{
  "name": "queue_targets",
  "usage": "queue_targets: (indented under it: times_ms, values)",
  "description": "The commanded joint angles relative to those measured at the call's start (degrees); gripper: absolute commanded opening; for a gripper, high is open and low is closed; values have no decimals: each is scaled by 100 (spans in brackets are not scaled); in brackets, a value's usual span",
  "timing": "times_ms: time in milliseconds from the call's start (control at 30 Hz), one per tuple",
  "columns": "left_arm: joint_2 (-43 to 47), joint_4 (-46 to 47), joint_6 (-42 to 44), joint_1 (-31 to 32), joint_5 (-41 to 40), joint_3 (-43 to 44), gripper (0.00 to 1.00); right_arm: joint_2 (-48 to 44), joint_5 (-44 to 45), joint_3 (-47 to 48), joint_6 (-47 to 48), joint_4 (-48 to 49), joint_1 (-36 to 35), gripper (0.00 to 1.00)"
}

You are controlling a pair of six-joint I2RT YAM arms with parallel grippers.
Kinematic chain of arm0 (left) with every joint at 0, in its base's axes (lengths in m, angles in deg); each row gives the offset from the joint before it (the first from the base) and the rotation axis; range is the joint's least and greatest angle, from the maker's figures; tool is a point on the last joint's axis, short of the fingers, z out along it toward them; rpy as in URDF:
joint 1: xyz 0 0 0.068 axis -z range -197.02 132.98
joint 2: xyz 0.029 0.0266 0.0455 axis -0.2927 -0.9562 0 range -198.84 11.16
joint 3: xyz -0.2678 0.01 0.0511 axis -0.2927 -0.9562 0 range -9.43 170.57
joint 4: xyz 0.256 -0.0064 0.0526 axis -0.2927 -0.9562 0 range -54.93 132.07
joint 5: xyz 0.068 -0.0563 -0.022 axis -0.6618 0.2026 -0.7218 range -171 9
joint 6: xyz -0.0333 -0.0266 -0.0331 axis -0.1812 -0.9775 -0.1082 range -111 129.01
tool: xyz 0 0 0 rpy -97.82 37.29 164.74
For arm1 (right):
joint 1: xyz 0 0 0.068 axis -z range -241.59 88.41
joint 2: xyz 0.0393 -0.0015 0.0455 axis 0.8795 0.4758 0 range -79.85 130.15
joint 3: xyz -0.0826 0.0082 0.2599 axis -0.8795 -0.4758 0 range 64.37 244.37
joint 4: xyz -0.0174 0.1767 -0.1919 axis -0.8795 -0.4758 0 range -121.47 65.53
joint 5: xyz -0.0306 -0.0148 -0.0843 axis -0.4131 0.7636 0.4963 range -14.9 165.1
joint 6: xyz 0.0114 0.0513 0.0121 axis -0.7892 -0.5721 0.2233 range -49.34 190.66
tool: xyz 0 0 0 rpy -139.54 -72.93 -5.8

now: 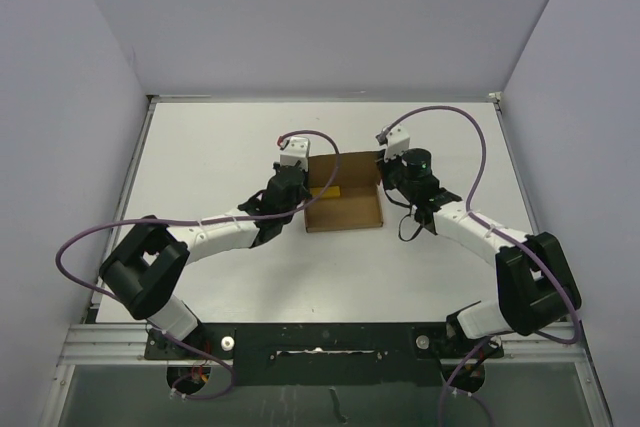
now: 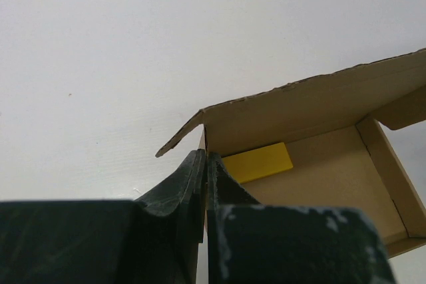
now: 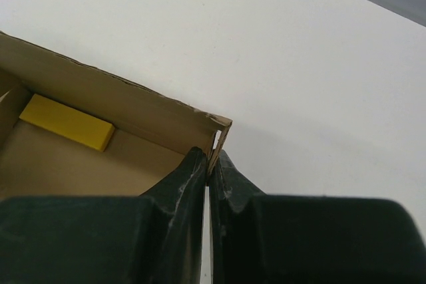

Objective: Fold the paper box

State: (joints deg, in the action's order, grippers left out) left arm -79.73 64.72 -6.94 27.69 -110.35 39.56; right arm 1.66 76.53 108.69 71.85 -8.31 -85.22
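1. Table (image 1: 200,167): white surface, enclosed by pale walls on the left, far and right sides.

2. Left arm: reaches from the near-left base toward the centre of the table. A purple cable (image 1: 88,239) loops beside it.

3. Left gripper (image 1: 303,190) (image 2: 205,161): the jaws are pressed together on the left side wall of the paper box (image 1: 350,209) (image 2: 319,171) (image 3: 86,164), near its far-left corner. In the left wrist view the thin cardboard edge runs down between the two dark fingers.

4. Paper box: sits at the centre of the table, between the two grippers, open side up. The far wall and both side walls stand upright. A small corner flap (image 2: 178,139) sticks out to the left at the far-left corner.

5. Yellow block (image 1: 325,192) (image 2: 258,161) (image 3: 66,122): lies flat on the box floor against the far wall, toward the left side.

6. Right gripper (image 1: 386,187) (image 3: 212,161): the jaws pinch the right side wall of the box at its far-right corner; the cardboard edge shows between the fingertips.

7. Right arm: reaches in from the near-right base.
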Motion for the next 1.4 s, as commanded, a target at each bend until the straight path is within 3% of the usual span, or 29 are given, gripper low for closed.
queue_targets:
  times_ms: [0, 667, 1367]
  values:
    - [-118, 226, -281, 240, 533, 37, 0, -243, -616, 157, -311, -95, -233, 4]
    - [121, -75, -508, 456, 471, -159, 0, -415, -1051, 297, -722, -880, -172, 11]
    - [353, -305, -450, 603, 465, -159, 0, -433, -1436, 429, -1240, -1097, -163, 11]
